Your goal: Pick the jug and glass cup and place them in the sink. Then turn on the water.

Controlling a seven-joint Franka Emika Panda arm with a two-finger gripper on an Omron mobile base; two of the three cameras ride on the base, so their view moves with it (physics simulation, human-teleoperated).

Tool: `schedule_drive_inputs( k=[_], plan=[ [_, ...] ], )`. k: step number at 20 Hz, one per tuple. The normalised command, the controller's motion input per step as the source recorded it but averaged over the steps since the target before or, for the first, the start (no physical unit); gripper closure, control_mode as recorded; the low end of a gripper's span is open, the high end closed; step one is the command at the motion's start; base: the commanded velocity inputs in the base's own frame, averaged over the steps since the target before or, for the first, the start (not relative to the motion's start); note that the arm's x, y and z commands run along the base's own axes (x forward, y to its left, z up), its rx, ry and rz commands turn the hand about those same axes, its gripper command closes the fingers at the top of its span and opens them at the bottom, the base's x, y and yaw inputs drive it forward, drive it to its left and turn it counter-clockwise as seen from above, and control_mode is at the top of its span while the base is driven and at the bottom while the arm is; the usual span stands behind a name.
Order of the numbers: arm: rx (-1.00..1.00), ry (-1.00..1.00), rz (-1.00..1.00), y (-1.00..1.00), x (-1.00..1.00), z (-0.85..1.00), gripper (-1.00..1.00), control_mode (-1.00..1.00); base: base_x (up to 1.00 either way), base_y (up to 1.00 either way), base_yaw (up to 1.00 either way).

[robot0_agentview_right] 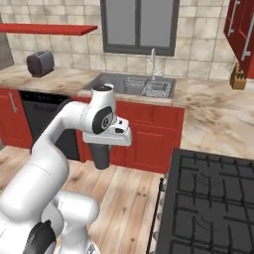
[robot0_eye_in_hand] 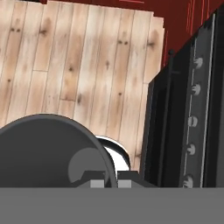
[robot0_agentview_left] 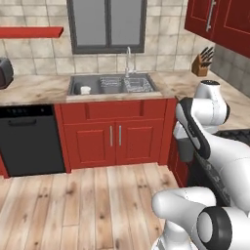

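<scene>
My gripper [robot0_agentview_right: 102,148] points down over the wooden floor in front of the red cabinets, shut on the glass cup [robot0_agentview_right: 101,158], a dark grey tumbler hanging below the hand. From the left base camera the cup [robot0_agentview_left: 185,149] hangs under the gripper [robot0_agentview_left: 184,138] beside the cabinet corner. In the hand view the cup's dark round rim [robot0_eye_in_hand: 43,151] bulks at lower left, against the gripper [robot0_eye_in_hand: 110,183]. The jug [robot0_agentview_left: 85,90], small and pale, stands in the left basin of the sink [robot0_agentview_left: 73,91]. The sink [robot0_agentview_right: 101,79] lies well beyond the gripper, with its chrome tap [robot0_agentview_left: 128,59] behind.
A black stove [robot0_agentview_right: 213,198] is close on the right, its front panel with knobs [robot0_eye_in_hand: 192,122] beside the hand. A black dishwasher [robot0_agentview_left: 31,139] sits left of the sink cabinet. A toaster [robot0_agentview_right: 39,63] and a knife block [robot0_agentview_left: 201,64] stand on the counter.
</scene>
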Motion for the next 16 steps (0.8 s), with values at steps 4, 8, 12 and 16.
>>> schedule_drive_inputs(
  k=[4,8,12,16],
  plan=[
    [0.00,0.00,0.00,0.00,0.00,0.00,1.00,1.00,0.72,0.14,-0.13],
    [0.00,0.00,0.00,0.00,0.00,0.00,1.00,1.00,0.68,0.00,-0.12],
    [0.00,0.00,0.00,0.00,0.00,0.00,1.00,1.00,0.76,0.01,-0.03],
    [0.00,0.00,0.00,0.00,0.00,0.00,1.00,1.00,0.85,0.00,0.00]
  ],
)
